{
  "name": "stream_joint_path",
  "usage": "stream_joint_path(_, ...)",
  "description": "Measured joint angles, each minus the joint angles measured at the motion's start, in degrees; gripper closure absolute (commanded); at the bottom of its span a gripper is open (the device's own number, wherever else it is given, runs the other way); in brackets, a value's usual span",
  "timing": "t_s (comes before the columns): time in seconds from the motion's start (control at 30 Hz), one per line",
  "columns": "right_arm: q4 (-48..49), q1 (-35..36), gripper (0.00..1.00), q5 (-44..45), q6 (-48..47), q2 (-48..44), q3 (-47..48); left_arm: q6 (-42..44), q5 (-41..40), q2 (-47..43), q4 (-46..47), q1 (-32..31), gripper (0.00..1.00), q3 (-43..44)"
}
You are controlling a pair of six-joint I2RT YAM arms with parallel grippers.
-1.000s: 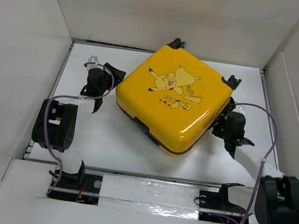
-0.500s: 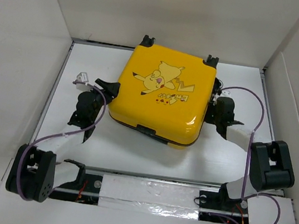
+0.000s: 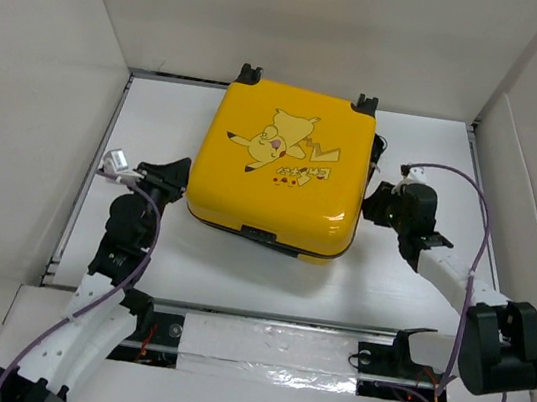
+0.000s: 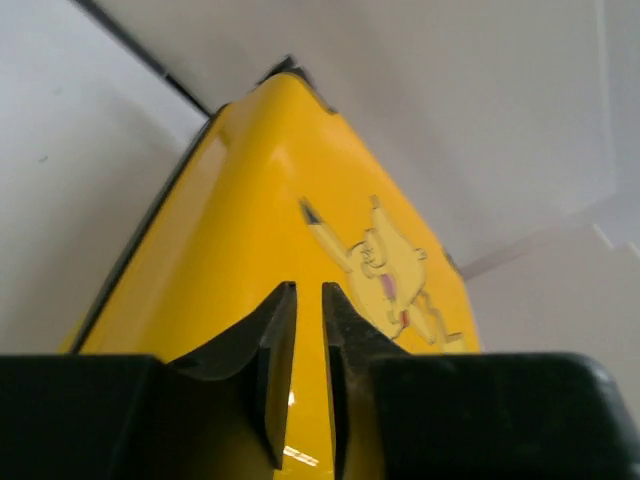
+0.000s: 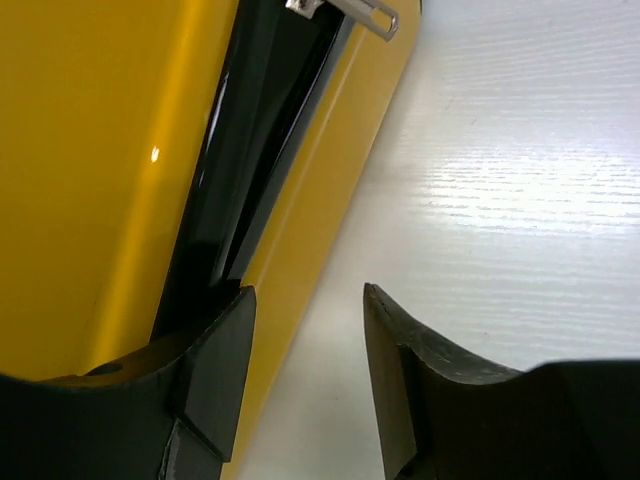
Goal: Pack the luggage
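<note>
The luggage (image 3: 279, 167) is a yellow hard-shell suitcase with a cartoon print. It lies flat and closed at the back middle of the white table (image 3: 237, 277), its wheels (image 3: 250, 74) toward the back wall. My left gripper (image 3: 180, 170) hovers at its left edge. In the left wrist view this gripper (image 4: 308, 290) has only a narrow gap between its fingers and nothing in it, with the yellow lid (image 4: 250, 230) beyond. My right gripper (image 3: 372, 201) sits at the luggage's right side. There it (image 5: 305, 290) stands open, empty, next to the black zipper seam (image 5: 250, 150) and lower shell.
White walls enclose the table on the left, back and right. A silver zipper pull (image 5: 345, 12) hangs at the seam. A black handle (image 3: 262, 232) sits on the luggage's near side. Purple cables loop off both arms. A taped strip (image 3: 267, 347) runs along the near edge.
The luggage has turned and slid back-left until nearly square with the table. My right gripper opened. My left gripper pulled back toward the near left and its fingers narrowed.
</note>
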Motion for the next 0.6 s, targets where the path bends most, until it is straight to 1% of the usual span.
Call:
stream_joint_path(0.03,0.52,-0.15,0.70,-1.20,0.63,-0.76,-0.59,-0.66,-0.81,-2.34,-1.01,0.13,0.93,-1.55)
stream_joint_path(0.07,0.83,-0.22,0.78,-2.12,0.63,-2.08,-1.73,-1.22,-1.46,-4.13,-2.32,0.48,1.00,-3.30)
stream_joint_path(0.1,1.36,-0.15,0.88,-3.32,1.20,-3.10,-2.60,-1.66,-1.92,-5.35,-4.44,0.90,1.00,-5.09)
stream_joint_path(0.13,1.64,-0.11,0.90,-4.17,1.55,-4.24,-3.56,-1.68,-2.19,-6.21,-7.02,1.36,1.00,-6.56)
stream_joint_path(0.27,1.97,0.15,0.90,-6.21,2.58,-9.46,-6.62,-3.19,-3.76,-10.10,-19.17,2.75,1.00,-12.39)
stream_joint_path(0.4,2.16,0.15,0.88,-6.36,2.75,-12.33,-7.30,-5.11,-0.28,-13.84,-27.23,2.73,1.00,-17.49)
stream_joint_path(0.5,2.38,0.15,0.87,-6.47,2.73,-12.61,-7.34,-6.08,2.62,-13.20,-27.80,2.73,1.00,-18.93)
stream_joint_path(0.6,2.40,0.15,0.86,-6.84,2.73,-12.59,-7.41,-6.78,6.01,-6.80,-22.49,2.73,1.00,-18.91)
